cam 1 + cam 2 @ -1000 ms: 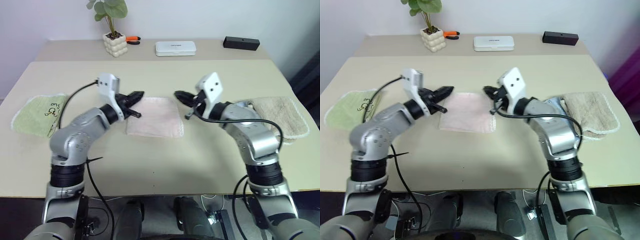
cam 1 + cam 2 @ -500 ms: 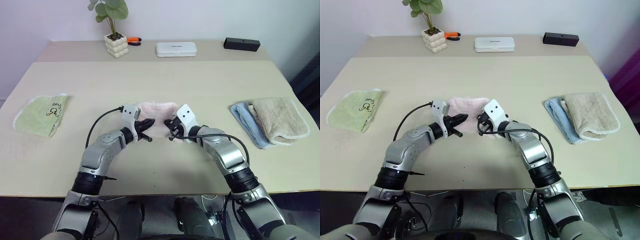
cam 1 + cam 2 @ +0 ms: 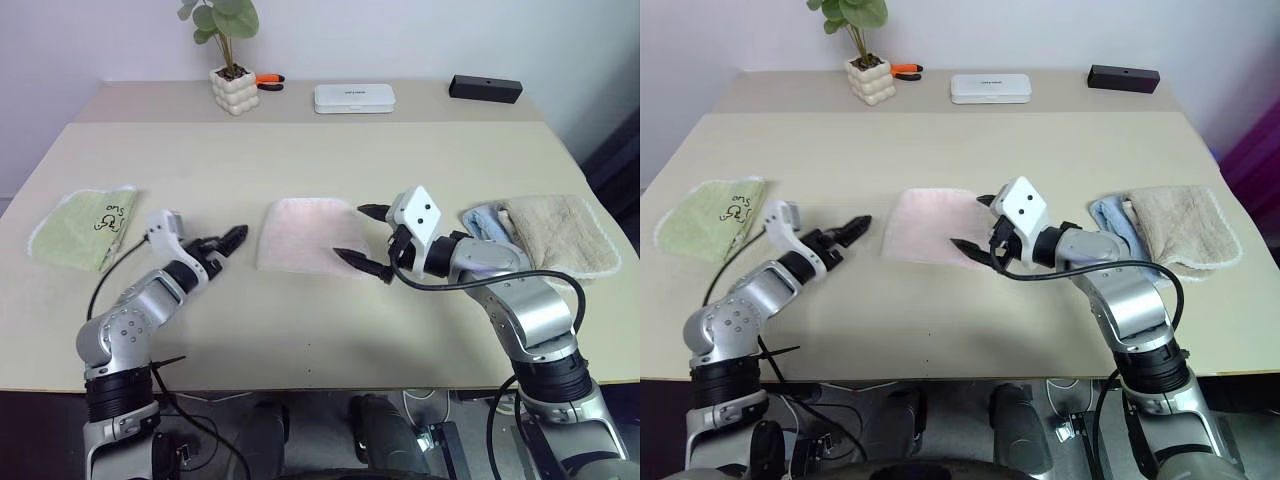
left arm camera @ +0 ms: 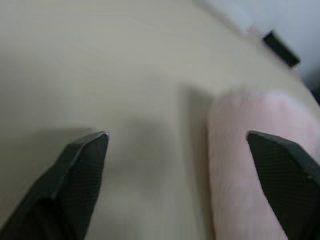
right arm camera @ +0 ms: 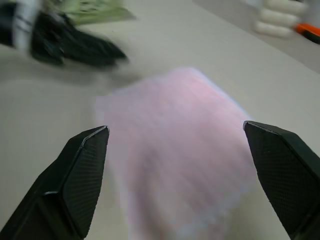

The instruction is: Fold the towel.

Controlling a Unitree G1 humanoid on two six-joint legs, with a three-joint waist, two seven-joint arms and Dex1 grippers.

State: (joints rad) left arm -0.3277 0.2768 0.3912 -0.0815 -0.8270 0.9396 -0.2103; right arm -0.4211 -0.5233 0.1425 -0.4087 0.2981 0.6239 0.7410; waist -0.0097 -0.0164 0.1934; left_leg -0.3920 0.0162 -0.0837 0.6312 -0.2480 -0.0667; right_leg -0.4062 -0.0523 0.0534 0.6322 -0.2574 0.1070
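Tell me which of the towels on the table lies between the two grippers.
The pale pink towel in the middle. The light green towel lies beyond the left gripper, and the beige towel beyond the right gripper.

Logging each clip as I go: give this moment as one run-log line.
towel: folded, flat on table | left gripper: open, beside towel, empty | right gripper: open, over towel edge, empty

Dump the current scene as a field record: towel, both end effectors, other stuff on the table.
towel: pink towel folded, flat at table centre
left end effector: open, left of the towel, apart from it
right end effector: open, at the towel's right edge, holding nothing
other cloths: green towel far left; beige towel far right
back of table: plant, white box, black box
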